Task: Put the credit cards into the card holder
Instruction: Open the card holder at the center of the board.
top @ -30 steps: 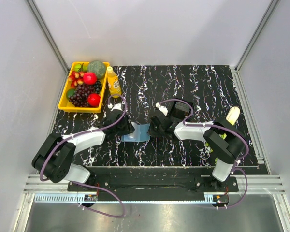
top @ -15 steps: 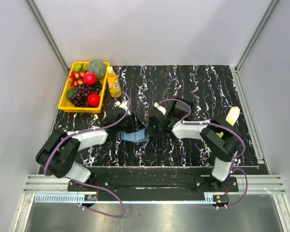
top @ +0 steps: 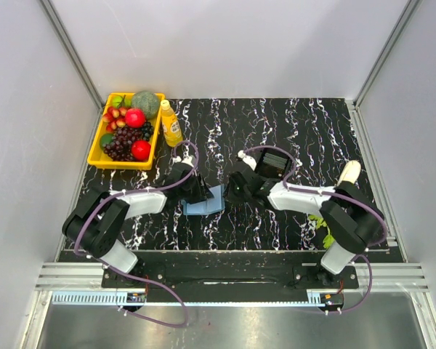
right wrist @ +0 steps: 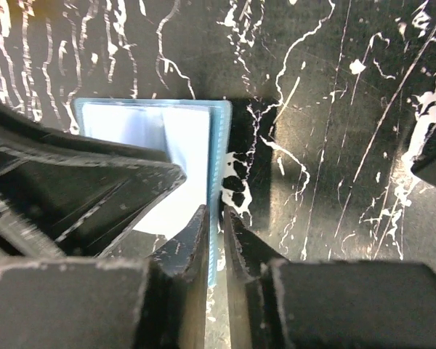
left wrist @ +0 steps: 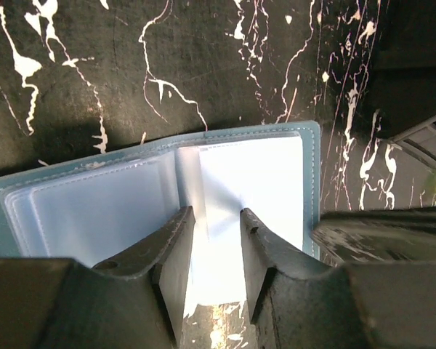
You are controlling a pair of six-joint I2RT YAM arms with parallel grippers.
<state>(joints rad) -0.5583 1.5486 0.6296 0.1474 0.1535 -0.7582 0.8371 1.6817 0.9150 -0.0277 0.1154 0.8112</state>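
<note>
The blue card holder [top: 203, 207] lies open on the black marbled mat between both grippers. In the left wrist view its clear sleeves [left wrist: 87, 211] show pale blue. My left gripper [top: 202, 190] hangs over the right half. Its jaws [left wrist: 216, 222] are open, with one upright sleeve leaf between the fingertips. My right gripper [top: 231, 190] straddles the card holder's [right wrist: 185, 145] stitched right edge. Its jaws [right wrist: 216, 214] stand a narrow slit apart, a sliver of gap beside the edge. The credit cards are hidden or out of view.
A black box-like frame [top: 272, 161] sits just behind the right gripper. A yellow basket [top: 122, 165] of fruit and a yellow bottle [top: 171, 123] stand at the back left. A banana [top: 349, 172] and a green item [top: 321, 222] lie at the right.
The left gripper moved right onto the card holder and narrowed its jaws. The right gripper's jaws, shut on the edge before, parted slightly; its arm swung right.
</note>
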